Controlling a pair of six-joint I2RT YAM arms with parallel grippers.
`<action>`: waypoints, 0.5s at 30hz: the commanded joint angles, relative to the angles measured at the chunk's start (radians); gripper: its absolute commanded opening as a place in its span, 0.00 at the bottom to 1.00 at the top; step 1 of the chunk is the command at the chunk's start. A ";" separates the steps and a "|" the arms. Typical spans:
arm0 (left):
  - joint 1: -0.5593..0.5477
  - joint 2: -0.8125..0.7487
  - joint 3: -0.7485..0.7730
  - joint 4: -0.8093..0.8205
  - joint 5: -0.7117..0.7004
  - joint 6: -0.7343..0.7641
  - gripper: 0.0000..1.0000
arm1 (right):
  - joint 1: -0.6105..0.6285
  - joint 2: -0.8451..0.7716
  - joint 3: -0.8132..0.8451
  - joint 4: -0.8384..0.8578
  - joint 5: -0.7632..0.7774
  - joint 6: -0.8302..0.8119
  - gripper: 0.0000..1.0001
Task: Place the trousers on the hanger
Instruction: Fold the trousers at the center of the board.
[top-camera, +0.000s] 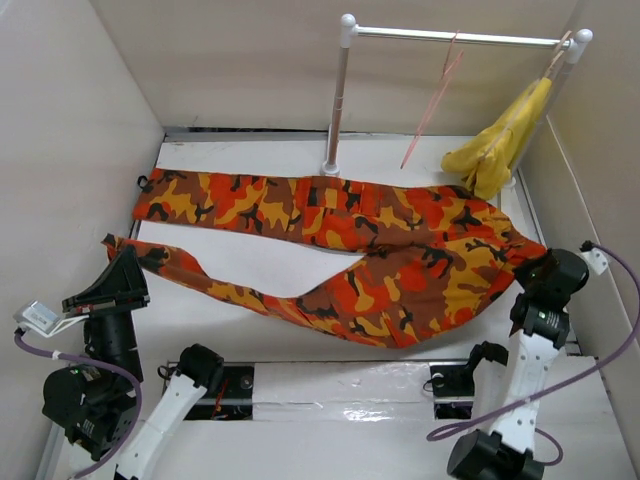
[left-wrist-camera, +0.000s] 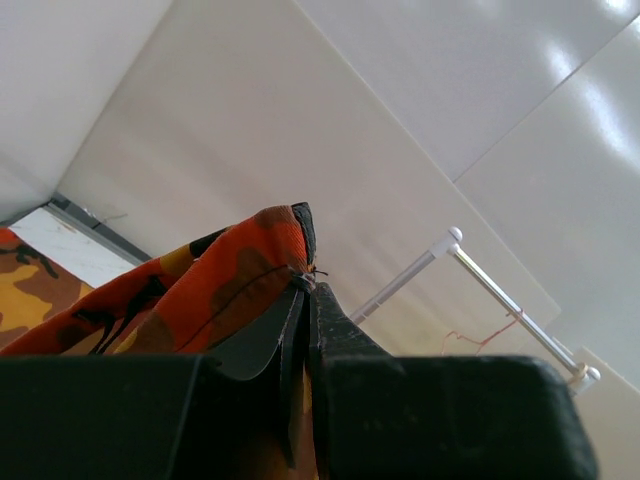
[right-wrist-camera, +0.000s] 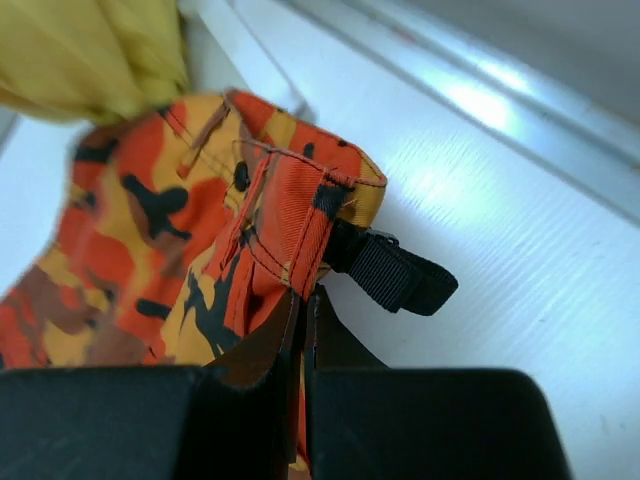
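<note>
Trousers (top-camera: 420, 250) across whole width of table (top-camera: 270, 268)

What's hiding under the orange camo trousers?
Only the white table shows, around the trousers and in the gap between the two legs. Anything lying flat beneath the cloth is covered, so I cannot tell.

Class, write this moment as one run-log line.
left gripper: shut on trousers leg end | right gripper: shut on waistband | hanger: hanging on rail, bare
</note>
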 joint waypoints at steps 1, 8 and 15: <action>-0.005 -0.074 0.034 0.054 -0.035 -0.001 0.00 | -0.001 -0.118 0.122 -0.170 0.155 -0.002 0.00; -0.035 0.035 0.139 -0.004 -0.038 -0.027 0.00 | 0.024 -0.132 0.257 -0.374 0.149 -0.027 0.00; -0.035 0.160 0.161 0.021 -0.157 0.005 0.00 | 0.168 -0.146 0.364 -0.417 0.099 -0.122 0.02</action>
